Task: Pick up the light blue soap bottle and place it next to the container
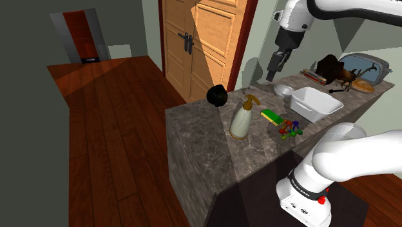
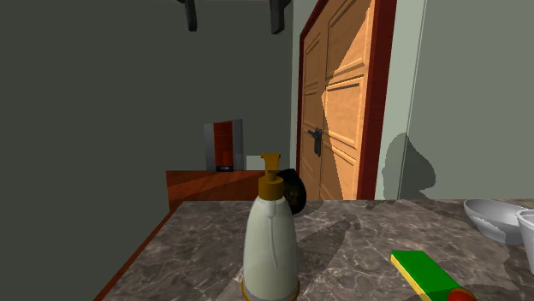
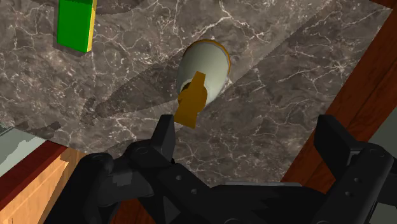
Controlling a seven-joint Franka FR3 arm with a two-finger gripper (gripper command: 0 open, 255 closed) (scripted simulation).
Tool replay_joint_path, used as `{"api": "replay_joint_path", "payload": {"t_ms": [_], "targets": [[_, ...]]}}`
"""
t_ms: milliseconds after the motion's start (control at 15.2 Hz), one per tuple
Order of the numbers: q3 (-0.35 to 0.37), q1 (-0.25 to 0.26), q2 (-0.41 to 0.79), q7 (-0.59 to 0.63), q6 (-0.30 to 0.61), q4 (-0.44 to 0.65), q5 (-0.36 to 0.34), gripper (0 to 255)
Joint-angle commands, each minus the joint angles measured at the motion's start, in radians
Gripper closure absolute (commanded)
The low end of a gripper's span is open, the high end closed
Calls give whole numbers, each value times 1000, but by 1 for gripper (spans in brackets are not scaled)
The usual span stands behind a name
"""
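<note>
One soap bottle [image 1: 241,119], upright on desk [image 1: 254,151], sits well below & to shoulder view's left of spread, empty end effector [image 1: 274,69].

Second exterior view: soap bottle [image 2: 270,235], base clipped by the lower edge. Green block [image 2: 424,272] at its 4 o'clock, near end cut off. White container [image 2: 527,238] at 3 o'clock, sliced by the frame edge, covering part of a grey bowl [image 2: 488,214]. Black object [image 2: 297,191] half hidden behind the pump. Shoulder view: coloured bits [image 1: 289,128] at the bottle's 3 o'clock, too small to name. Dark clutter [image 1: 334,68] at 2 o'clock, unclear.
</note>
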Motion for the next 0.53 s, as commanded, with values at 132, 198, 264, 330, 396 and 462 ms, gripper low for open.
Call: {"api": "replay_joint_path", "payload": {"t_ms": [132, 198, 264, 330, 396, 462], "targets": [[-17, -1, 12, -23, 77, -54, -14, 0], [-25, -1, 20, -34, 116, -79, -21, 0], [-34, -2, 30, -45, 155, -102, -27, 0], [-42, -3, 42, -56, 195, -124, -34, 0], [-51, -4, 56, -67, 235, -144, -41, 0], [-60, -5, 72, -78, 276, -163, -47, 0]]}}
